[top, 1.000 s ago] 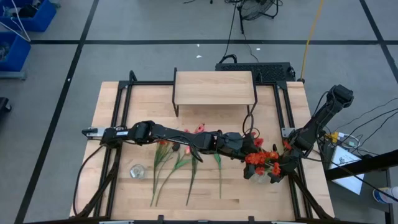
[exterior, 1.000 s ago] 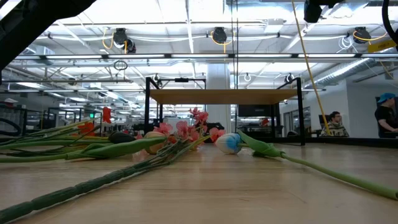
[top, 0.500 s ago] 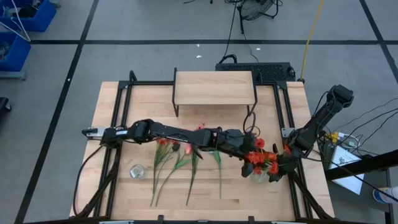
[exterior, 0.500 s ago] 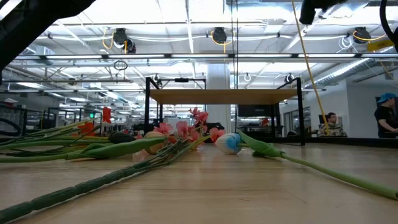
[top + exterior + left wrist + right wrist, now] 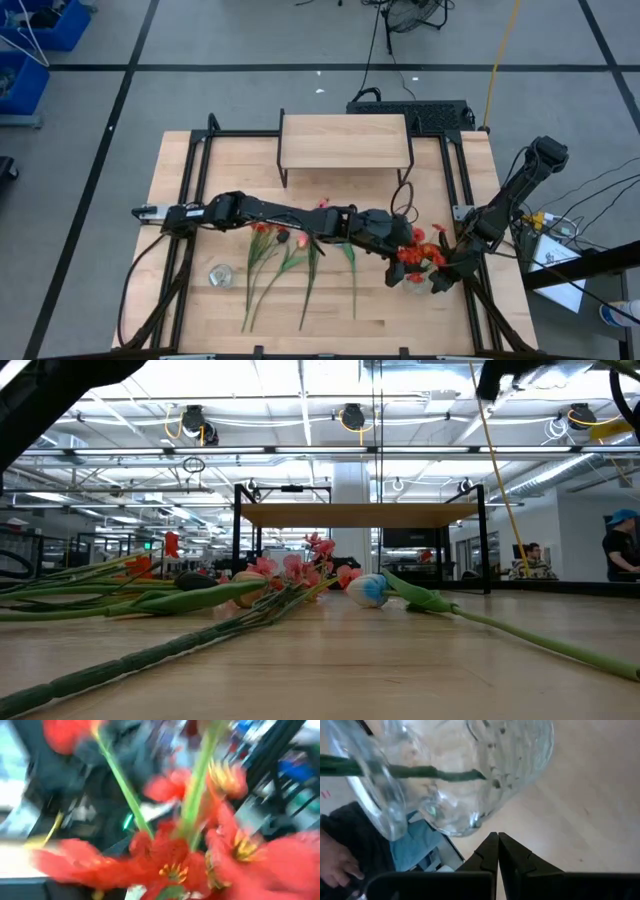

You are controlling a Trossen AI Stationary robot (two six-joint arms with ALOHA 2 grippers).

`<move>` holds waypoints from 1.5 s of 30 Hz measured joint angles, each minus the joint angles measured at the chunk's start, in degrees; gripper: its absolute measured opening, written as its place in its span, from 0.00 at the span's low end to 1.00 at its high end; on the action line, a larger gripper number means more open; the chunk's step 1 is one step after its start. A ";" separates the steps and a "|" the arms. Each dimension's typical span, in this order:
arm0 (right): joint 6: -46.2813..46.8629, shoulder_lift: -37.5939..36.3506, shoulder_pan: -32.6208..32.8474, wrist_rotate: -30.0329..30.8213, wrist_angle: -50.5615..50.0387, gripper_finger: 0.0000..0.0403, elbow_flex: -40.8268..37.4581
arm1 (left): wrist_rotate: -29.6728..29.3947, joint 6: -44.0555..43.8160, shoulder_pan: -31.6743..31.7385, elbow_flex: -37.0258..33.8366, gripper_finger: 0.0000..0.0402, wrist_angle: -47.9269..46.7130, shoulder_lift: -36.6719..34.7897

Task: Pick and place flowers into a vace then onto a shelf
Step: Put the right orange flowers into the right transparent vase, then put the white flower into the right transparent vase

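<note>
The left end effector reached far across the surface toward its right front corner, part open at a red spray whose blossoms filled the left wrist view. The spray's stem ran down into the mouth of the glass vase, and the vase stood upright, its opening facing up. The right end effector sat just beside the vase on its outer side; its fingers showed pressed together with the glass in front of them, not between them, so it seemed to brace rather than grip. The move ahead turned on that line: stem axis into the vase mouth, left arm feeding, right arm steadying. Well apart to the left, about four stems lay on the surface, long axes running front to back, blossoms toward the shelf; the exact count was hard to fix where they overlapped. One vase and one shelf were in view, the shelf bare at the rear centre. A small clear round object lay near the left front.
</note>
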 joint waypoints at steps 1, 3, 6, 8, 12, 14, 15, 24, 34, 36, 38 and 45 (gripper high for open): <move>0.49 -0.15 0.00 0.49 0.04 0.01 0.00 | 0.83 0.30 -0.01 0.03 0.73 0.83 -0.22; 1.41 -0.87 0.00 0.63 0.64 0.01 0.00 | 1.20 0.84 -0.07 0.37 0.73 0.27 0.21; 2.81 -2.17 0.02 2.07 2.43 0.01 0.00 | 1.67 -0.94 -0.07 -0.02 0.73 -5.33 1.08; 2.63 -2.96 0.04 5.34 2.63 0.01 0.36 | 1.60 -2.11 -0.03 -0.31 0.73 -5.64 1.16; 2.26 -4.65 0.01 9.65 2.40 0.01 0.62 | -0.19 0.05 0.01 0.24 0.73 0.06 -1.07; 2.26 -5.15 0.03 10.87 2.45 0.01 0.59 | -0.47 -0.90 0.15 0.41 0.73 0.82 -1.31; 2.32 -5.44 0.02 10.95 2.51 0.01 0.59 | -0.24 -1.51 0.25 0.33 0.73 0.24 -1.12; 4.81 -5.76 0.02 10.66 2.42 0.01 0.55 | -0.50 -1.70 1.27 0.11 0.73 -1.66 -2.61; 9.57 -6.10 0.71 6.95 2.66 0.01 0.55 | -0.79 -3.09 2.90 0.04 0.73 1.33 -4.91; 10.64 -6.10 1.26 5.79 2.50 0.01 0.55 | -0.67 -3.26 3.30 0.07 0.73 1.64 -5.05; 10.89 -6.09 2.06 5.99 3.52 0.01 0.55 | -0.14 -4.31 3.57 0.04 0.73 0.59 -5.29; 5.44 -6.11 4.40 11.48 8.86 0.01 0.55 | 2.75 -5.34 4.61 0.07 0.73 -3.97 -11.04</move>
